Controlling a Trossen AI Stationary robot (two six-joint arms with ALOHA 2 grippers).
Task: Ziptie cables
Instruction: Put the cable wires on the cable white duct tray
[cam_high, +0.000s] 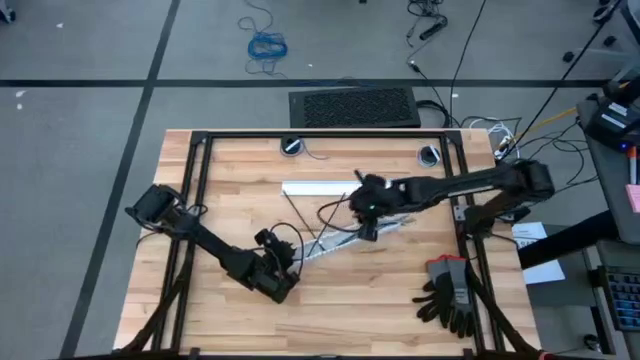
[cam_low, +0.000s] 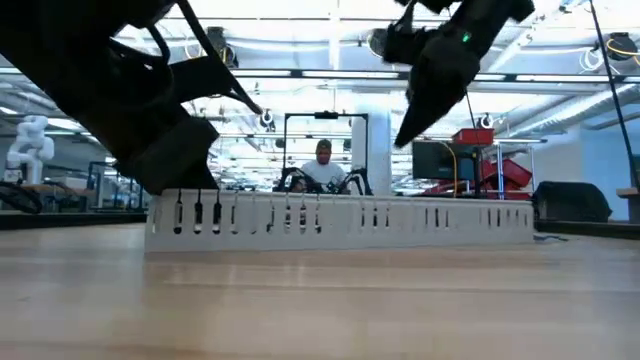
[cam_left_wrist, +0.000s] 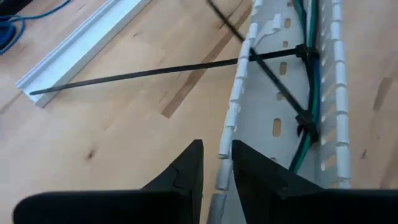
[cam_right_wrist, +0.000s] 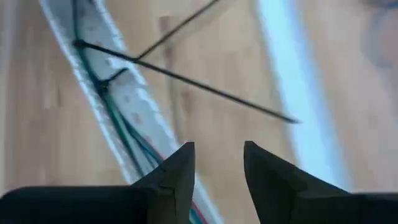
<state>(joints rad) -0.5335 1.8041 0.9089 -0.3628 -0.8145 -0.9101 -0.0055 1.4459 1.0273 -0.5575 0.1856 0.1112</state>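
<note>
Cables (cam_left_wrist: 309, 81) lie in the white slotted duct (cam_left_wrist: 273, 124) on the bench (cam_high: 330, 300), running along its floor — blue, grey and greenish strands, already girdled by two zipties (cam_left_wrist: 143, 73) whose heads sit against the bundle. The long dark tails stick out sideways over the duct wall and across the wood, one reaching toward the flat white cover strip (cam_left_wrist: 81, 43).

My left gripper (cam_left_wrist: 216, 165) straddles the near end of the duct wall, fingers nearly closed on it, though I cannot tell whether they actually pinch the plastic. My right gripper (cam_right_wrist: 217, 165) hovers above the duct farther along, jaws parted and holding nothing, with a ziptie tail just ahead of it.

Judging by their look, the tails are light, springy and slick — thin enough to slip from a loose pinch and to flick away if nudged. I would take a tail close to its head, where it is best braced, and pull along its own line. The wires are soft and would shift, so the duct wants steadying.
</note>
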